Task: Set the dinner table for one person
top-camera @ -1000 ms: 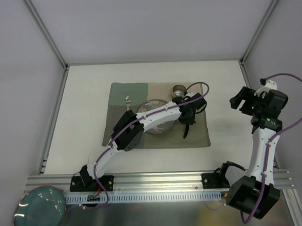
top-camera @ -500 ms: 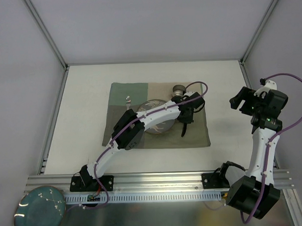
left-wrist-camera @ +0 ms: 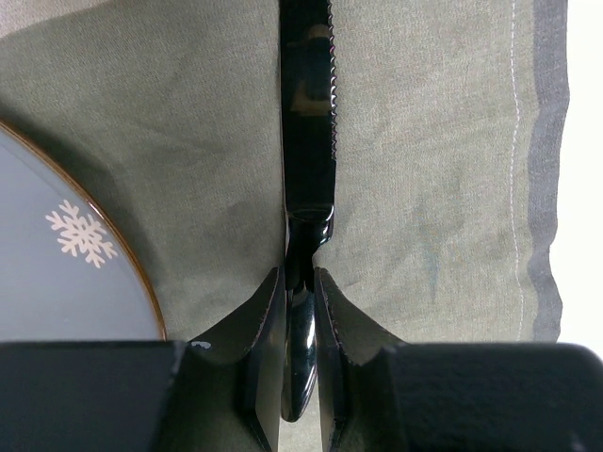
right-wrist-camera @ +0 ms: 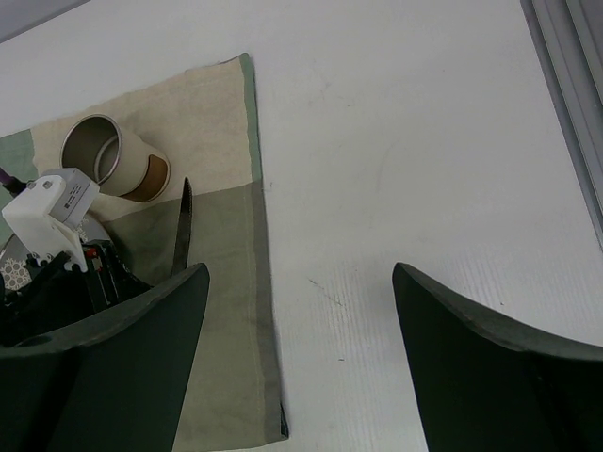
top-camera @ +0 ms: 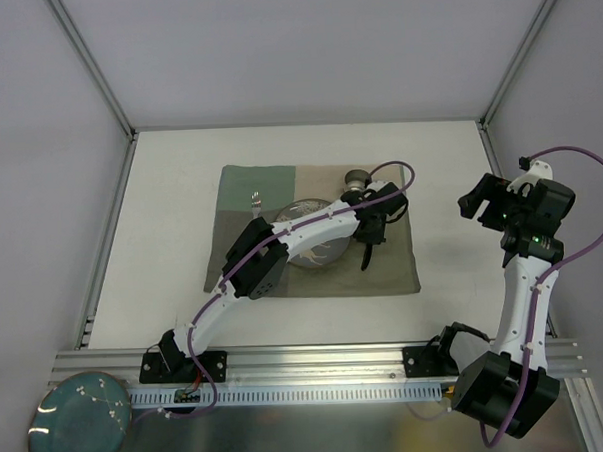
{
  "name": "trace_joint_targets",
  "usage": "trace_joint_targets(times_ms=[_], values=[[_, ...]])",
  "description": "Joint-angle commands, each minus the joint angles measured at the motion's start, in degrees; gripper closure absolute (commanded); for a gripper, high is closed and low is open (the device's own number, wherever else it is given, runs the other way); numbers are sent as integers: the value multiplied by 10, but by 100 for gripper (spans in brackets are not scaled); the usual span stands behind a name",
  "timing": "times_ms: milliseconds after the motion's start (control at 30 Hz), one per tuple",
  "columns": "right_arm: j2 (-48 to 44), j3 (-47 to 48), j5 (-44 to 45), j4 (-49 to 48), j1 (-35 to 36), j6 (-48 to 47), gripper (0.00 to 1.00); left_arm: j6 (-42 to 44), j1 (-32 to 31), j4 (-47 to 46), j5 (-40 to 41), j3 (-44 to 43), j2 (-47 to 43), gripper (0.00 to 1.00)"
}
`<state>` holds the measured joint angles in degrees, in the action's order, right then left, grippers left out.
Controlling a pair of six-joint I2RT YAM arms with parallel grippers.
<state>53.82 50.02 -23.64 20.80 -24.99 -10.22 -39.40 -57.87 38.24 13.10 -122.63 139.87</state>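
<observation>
- Left claw (left-wrist-camera: 300, 281) pinches the handle of a dark knife (left-wrist-camera: 309, 141), with one finger pressed against each side, above the right part of the patchwork mat (left-wrist-camera: 433, 188).
- Knife blade runs parallel to the mat's right edge, its toothed side turned away from the plate (left-wrist-camera: 66, 273). Whether it touches the cloth cannot be told.
- Only a narrow strip of cloth shows between the plate's rim and the blade. A broader strip lies between the blade and the mat's hem.
- Cup (right-wrist-camera: 113, 155) sits at the mat's far right corner, apart from the knife.
- Fork (top-camera: 254, 200) lies on the mat's left part, beyond the plate.
- Right claw (right-wrist-camera: 300, 275) is spread wide and holds nothing. It hangs over the tabletop's right edge, well apart from the mat.
- Dinner table (top-camera: 170, 192) carries the mat at its middle. White surface shows all round the mat, broadest toward the left and right edges.
</observation>
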Motion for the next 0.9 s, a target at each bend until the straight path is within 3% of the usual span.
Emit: trace_joint_targets(times_ms=[0,533,867], values=[[-12,2,-9,-4,6,-13,17,13,8,-6,18,1,-11,100],[-13,-2,-11,-1,6,-16,17,20,9,-11,13,5,-1,100],[-15,-13,-22,-15,6,-19,17,55,8,-11,62,28,-23,100]])
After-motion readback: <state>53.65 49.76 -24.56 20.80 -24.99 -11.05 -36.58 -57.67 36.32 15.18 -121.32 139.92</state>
